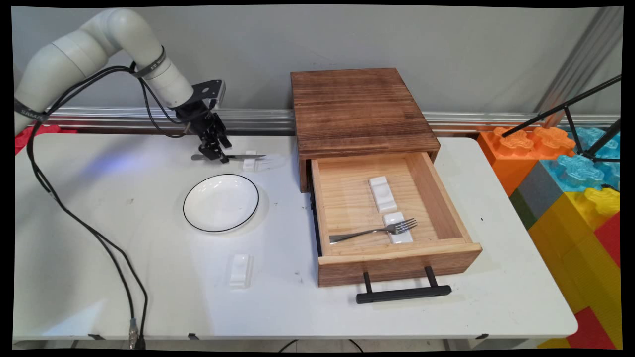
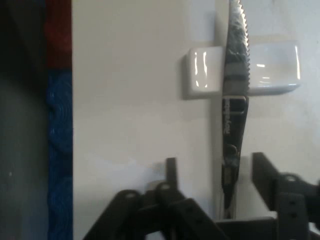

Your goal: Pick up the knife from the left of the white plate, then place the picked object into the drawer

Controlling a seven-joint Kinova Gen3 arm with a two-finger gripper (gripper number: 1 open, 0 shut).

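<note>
I find my gripper (image 1: 217, 152) low over the knife (image 2: 235, 115), fingers apart astride its handle, not clamping; the blade lies propped across a white rest (image 2: 243, 70) behind the plate (image 1: 221, 202), handle thus raised.

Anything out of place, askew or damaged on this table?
Nothing looks damaged or spilled. Mildly odd: one white rest lies bare near the plate, while the knife and fork each lie across one. The gripper straddles the knife's handle.
</note>
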